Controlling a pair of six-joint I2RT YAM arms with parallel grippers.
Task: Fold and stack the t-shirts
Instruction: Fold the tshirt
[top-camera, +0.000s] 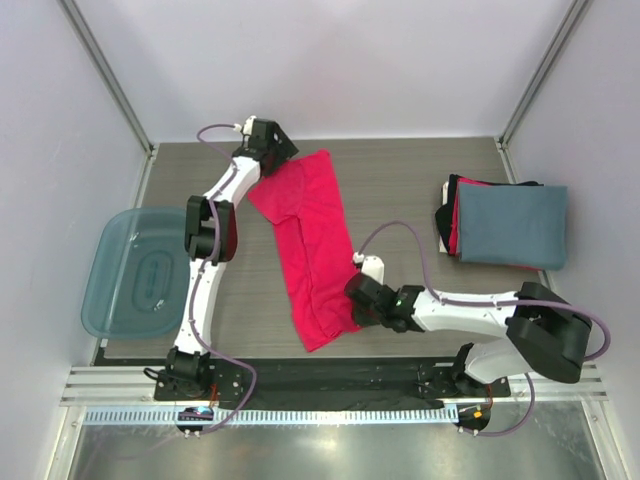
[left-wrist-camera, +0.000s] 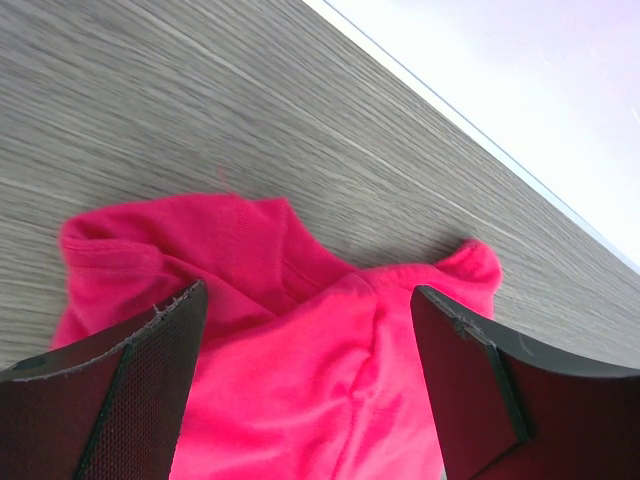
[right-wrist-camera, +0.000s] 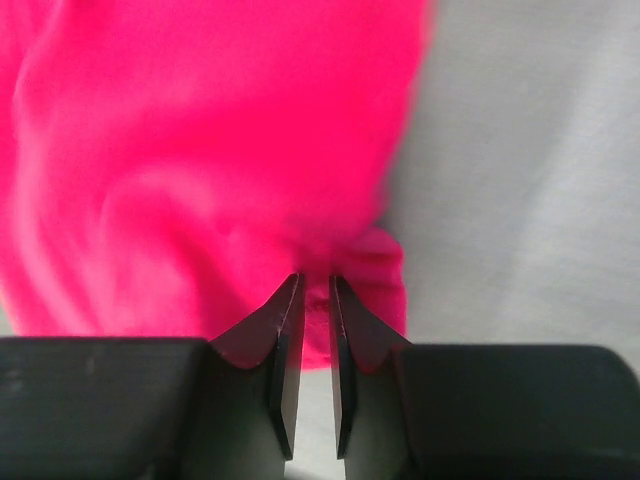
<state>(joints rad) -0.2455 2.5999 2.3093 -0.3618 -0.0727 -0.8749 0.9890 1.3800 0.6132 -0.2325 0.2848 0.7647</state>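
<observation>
Now, mid-fold: pink t-shirt lies as long diagonal strip, mid-table. Right gripper jaws nearly together, nipping its near edge. Left gripper jaws wide apart, straddling far end. Next, likely: right opens, pulls away from near end.

white and black arms, lilac cables, black wedge-shaped fingers

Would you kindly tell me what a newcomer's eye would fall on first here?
The pink-red t-shirt, a long strip down the middle of the table, stands out first. The left end effector hovers open over its far end, while the right end effector pinches it close to its near end. A folded stack topped by a slate blue-grey t-shirt sits at the right.
</observation>
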